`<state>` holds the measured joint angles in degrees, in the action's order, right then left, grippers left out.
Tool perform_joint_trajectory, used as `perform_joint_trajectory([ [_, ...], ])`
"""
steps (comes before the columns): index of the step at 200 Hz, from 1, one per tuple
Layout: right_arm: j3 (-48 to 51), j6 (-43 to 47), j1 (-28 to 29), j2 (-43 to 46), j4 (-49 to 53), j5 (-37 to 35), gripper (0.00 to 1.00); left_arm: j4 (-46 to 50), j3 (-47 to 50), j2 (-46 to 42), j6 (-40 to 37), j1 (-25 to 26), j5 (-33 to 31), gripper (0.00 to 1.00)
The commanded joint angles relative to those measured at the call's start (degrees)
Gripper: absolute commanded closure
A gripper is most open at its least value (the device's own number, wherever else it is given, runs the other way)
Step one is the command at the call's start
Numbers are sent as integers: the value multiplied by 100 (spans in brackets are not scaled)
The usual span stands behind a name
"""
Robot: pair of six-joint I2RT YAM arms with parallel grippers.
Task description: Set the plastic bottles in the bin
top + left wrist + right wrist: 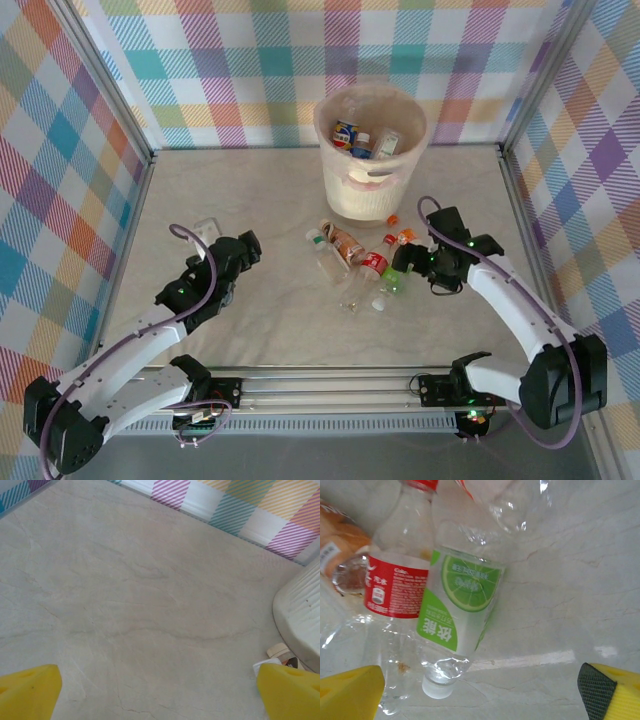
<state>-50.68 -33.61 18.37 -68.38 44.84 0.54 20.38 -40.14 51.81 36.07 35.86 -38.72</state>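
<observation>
Between the bin [372,195] and my arms, on the table [250,190], a loose heap of plastic bottles [355,262] is waiting to be moved. At least three bottles in the bin [362,140] show through the open top, so part of the job is done. The heap looks like five or so (overlapping clear plastic, hard to count), so I'd judge we're under halfway.

My right hand [480,692] sits right at the heap, fingers spread wide, nothing held. Just ahead of it the green lime-label bottle [462,605] lies cap toward me, touching the red-label bottle [395,587] on its left side. A brown-label bottle [346,243] lies further in, nearer the bin. The green one looks like the natural next pick.

My left hand [159,692] is also wide and empty, over bare table well left of the heap, with the bin wall at the right edge of its wrist view.

Other stuff: a small white object [206,228] by my left arm, can't tell what it is. Plaid walls [250,70] enclose the table.

In the way: the bottles touch and overlap, so closing on the green one may nudge or catch the red one. Clear ones are easy to miss. The bin's rim stands high, so each bottle needs lifting over it.
</observation>
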Motion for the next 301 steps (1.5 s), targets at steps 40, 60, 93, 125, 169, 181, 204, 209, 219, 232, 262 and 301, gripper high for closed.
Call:
perform_joint_trajectory([
  [40,240,-358,26,-900,-1046,478,0,-130,24,155,180,-16,-179,0],
  [60,279,-366,25,-1051,-1221,482,0,-120,17,182,171,-15,-176,0],
  [93,318,-384,26,-1266,-1334,313,1,-108,6,225,175,-22,-191,0],
  [125,363,-379,25,-1462,-1508,277,5,-100,6,238,180,-19,-196,0],
  [169,372,-331,26,-1659,-1519,196,16,-80,-3,241,180,-22,-170,0],
  [181,390,-331,26,-1700,-1495,184,21,-79,-1,238,180,-18,-170,0],
  [204,428,-322,22,-1749,-1446,172,26,-96,-3,249,173,-22,-162,0],
  [209,442,-322,23,-1749,-1444,168,26,-91,-2,250,180,-17,-162,0],
  [219,477,-322,25,-1753,-1443,161,26,-96,-11,258,176,-25,-161,0],
  [232,514,-313,26,-1770,-1432,138,26,-94,-10,254,180,-31,-162,0],
  [262,634,-304,23,-1837,-1474,127,27,-94,-26,270,181,-26,-145,0],
  [301,708,-314,25,-1818,-1541,177,41,-96,-55,319,189,-26,-115,0],
])
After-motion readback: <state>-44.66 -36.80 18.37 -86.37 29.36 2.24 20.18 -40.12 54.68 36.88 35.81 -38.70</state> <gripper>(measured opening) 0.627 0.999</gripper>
